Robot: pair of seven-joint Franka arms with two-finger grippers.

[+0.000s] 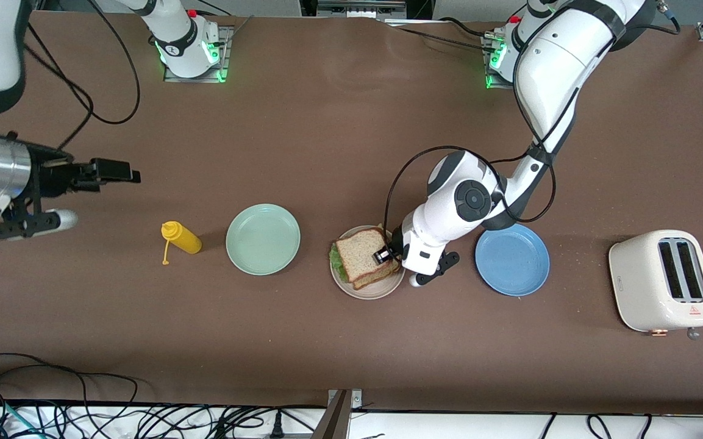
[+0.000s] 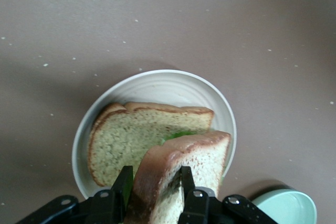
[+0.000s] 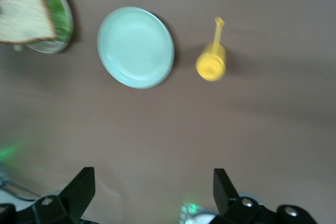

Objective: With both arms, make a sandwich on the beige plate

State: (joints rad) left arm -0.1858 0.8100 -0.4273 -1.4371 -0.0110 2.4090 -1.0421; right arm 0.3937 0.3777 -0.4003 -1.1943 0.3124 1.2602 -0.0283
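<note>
left wrist view shows the top toast slice point(image 2: 178, 174) tilted between the left gripper point(image 2: 153, 184) jaws, over lettuce point(image 2: 178, 135) and the lower slice point(image 2: 131, 140) on the beige plate point(image 1: 368, 291). right gripper point(image 3: 152, 184) draws back, jaws wide, above bare table point(image 1: 327, 122) toward the right arm's end.

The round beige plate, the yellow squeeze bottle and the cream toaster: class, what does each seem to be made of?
Round beige plate: probably matte plastic, with faint ridges and no glare. Yellow squeeze bottle: likely soft plastic, evenly coloured. Cream toaster: smooth casing, painted metal or plastic; unclear.
</note>
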